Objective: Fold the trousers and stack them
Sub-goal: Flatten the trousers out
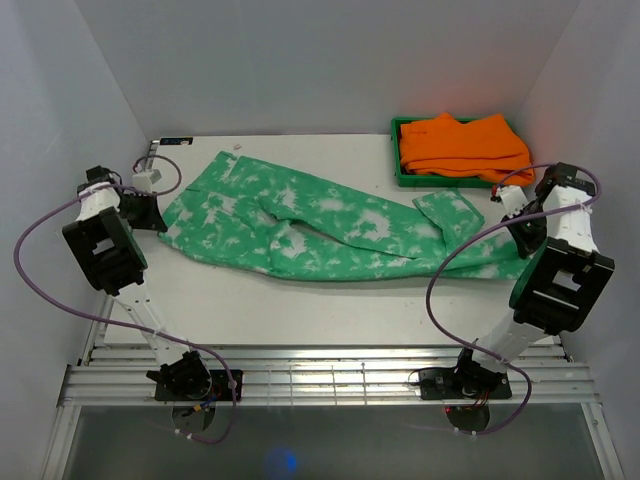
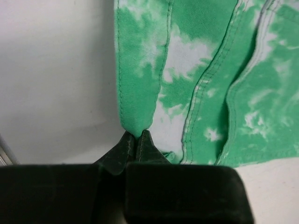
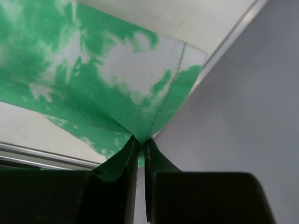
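Trousers (image 1: 330, 225) lay spread across the middle of the tabletop (image 1: 300, 310), wide end to my left, legs running right, one cuff turned back. My left claw (image 2: 136, 135) was pinched tight on a stitched edge at the wide end. My right claw (image 3: 140, 140) was clamped on a leg's hem corner near the tabletop's right edge. Orange garments (image 1: 462, 145) sat in a green tray (image 1: 397, 160) at back right.
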`<act>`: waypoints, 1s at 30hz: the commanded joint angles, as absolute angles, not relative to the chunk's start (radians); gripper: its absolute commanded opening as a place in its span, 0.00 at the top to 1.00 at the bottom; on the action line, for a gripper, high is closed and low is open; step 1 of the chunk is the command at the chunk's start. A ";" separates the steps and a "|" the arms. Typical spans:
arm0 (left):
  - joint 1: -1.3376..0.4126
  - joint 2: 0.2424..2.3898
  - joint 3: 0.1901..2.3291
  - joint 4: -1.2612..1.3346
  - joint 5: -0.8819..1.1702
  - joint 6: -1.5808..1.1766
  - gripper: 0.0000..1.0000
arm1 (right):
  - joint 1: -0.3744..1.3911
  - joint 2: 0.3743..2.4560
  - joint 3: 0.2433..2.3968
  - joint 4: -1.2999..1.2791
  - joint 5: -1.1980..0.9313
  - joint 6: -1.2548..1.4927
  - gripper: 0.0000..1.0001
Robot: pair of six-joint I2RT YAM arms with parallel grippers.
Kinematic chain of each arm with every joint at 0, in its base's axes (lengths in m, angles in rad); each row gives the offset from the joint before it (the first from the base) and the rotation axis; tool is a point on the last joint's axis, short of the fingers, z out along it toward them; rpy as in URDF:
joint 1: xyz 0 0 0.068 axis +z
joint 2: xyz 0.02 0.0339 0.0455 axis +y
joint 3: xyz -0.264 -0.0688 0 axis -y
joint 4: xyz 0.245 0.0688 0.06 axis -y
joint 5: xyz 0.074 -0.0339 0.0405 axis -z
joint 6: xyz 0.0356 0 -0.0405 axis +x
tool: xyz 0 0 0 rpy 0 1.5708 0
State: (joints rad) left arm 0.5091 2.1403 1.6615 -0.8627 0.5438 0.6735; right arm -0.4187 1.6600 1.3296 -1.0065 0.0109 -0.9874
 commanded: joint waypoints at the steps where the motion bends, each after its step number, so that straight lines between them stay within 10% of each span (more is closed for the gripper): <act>1: 0.525 2.114 1.804 -0.910 0.571 0.554 1.00 | -0.437 1.727 1.552 -1.087 0.101 -1.101 0.92; 6: 0.540 2.088 1.934 -0.974 0.520 0.476 1.00 | -0.454 1.836 1.747 -1.221 0.175 -1.146 0.92; 23: 0.672 1.721 1.272 -0.853 0.379 0.770 1.00 | -0.506 1.589 1.026 -1.019 0.330 -1.333 0.91; 28: 0.684 1.589 1.114 -0.865 0.380 0.925 0.31 | -0.505 1.568 0.971 -0.911 0.368 -1.371 0.09; 30: 0.692 1.550 1.098 -0.865 0.408 0.957 0.02 | -0.503 1.587 1.026 -0.913 0.324 -1.350 0.02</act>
